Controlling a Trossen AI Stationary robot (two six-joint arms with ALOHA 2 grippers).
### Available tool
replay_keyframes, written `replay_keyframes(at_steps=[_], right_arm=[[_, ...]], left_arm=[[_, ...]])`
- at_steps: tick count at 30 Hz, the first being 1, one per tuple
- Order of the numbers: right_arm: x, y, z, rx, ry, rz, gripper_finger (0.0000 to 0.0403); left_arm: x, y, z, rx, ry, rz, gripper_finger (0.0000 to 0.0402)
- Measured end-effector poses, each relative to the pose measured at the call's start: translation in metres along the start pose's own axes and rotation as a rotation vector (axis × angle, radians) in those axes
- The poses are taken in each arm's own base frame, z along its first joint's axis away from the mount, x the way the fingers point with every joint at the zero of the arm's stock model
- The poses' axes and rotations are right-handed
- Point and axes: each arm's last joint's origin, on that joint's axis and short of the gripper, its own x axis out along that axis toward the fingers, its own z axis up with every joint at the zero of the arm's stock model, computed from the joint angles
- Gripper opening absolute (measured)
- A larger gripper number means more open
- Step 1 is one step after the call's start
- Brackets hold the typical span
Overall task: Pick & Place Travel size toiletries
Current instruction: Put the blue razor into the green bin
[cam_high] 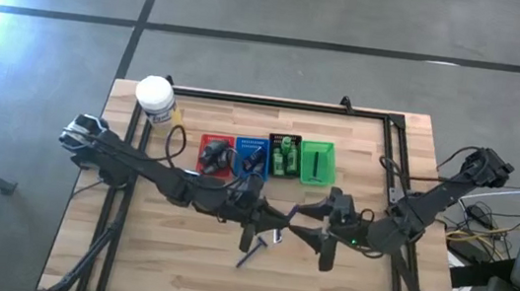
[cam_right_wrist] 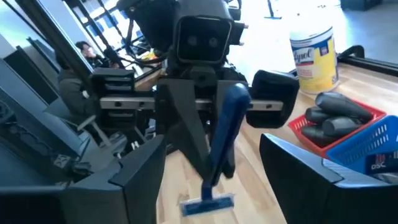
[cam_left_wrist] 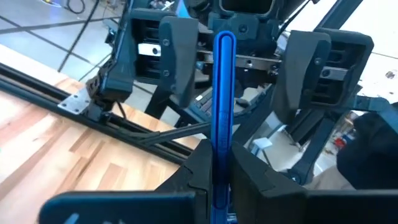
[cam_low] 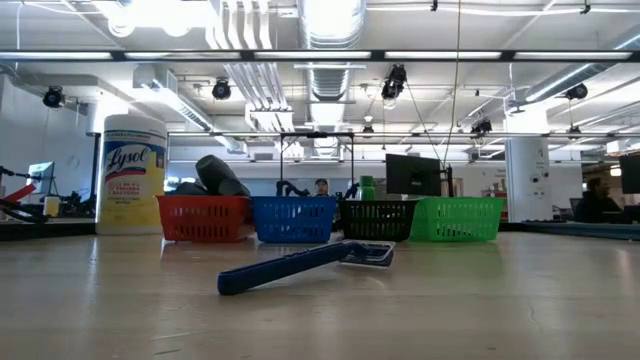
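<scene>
- Since the razor (cam_left_wrist: 222, 106) is clamped by its blue handle in the left gripper (cam_left_wrist: 217, 171), jaws narrow and tight on it, we read this as a mid-air handover over the table ctr.
- Right gripper (cam_left_wrist: 249, 68) faces it head-on, fingers spread wide either side of the handle and touching nothing; it holds nothing.
- Handle points straight at the right gripper, head end hanging toward the wood in the right wrist view. Prob. so one arm can carry it to a tray the other reaches less easily.
- Second razor (cam_low: 300, 265) lies flat on the table, near the front edge and apart from both grippers: not yet sorted, we judge.
- Trays sit in a row at the back: red tray (cam_high: 205, 140) w/ dark grey tubes (cam_right_wrist: 336, 115), blue tray (cam_high: 253, 141), black tray (cam_high: 274, 137) w/ green bottles (cam_high: 285, 159), green tray (cam_high: 320, 145). One colour per item type, it seems.
- Green tray is the likely home for the razor; that is our guess only.
- Jar (cam_high: 154, 98) stands at the back left corner, clear of the work.
- Risk: a thin handle held at one end can swing or slip during transport.
</scene>
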Motion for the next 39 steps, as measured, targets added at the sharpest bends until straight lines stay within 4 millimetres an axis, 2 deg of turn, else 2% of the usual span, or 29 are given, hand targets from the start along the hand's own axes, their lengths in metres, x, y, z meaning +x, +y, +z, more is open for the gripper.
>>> replay_keyframes(at_steps=[17,22,28,31,35,39], right_arm=[[0.018,-0.017,0.012,-0.003,0.023,0.009,0.0192],[0.018,-0.017,0.012,-0.004,0.023,0.010,0.0147],[0.018,-0.017,0.012,-0.001,0.021,0.010,0.0059],[0.018,-0.017,0.012,-0.001,0.021,0.008,0.0026],[0.019,-0.020,0.011,-0.015,0.031,-0.013,0.0029],[0.020,-0.025,0.010,-0.032,0.047,-0.058,0.0029]], left_arm=[[0.001,0.000,0.001,-0.003,0.004,-0.034,0.0033],[0.001,0.000,0.001,0.002,0.005,-0.031,0.0033],[0.001,0.001,0.001,0.021,0.002,-0.025,0.0037],[0.001,0.002,0.001,0.033,0.001,-0.023,0.0049],[0.001,0.002,0.001,0.021,-0.002,-0.003,0.0080],[0.001,0.005,-0.001,0.017,0.002,0.050,0.0132]])
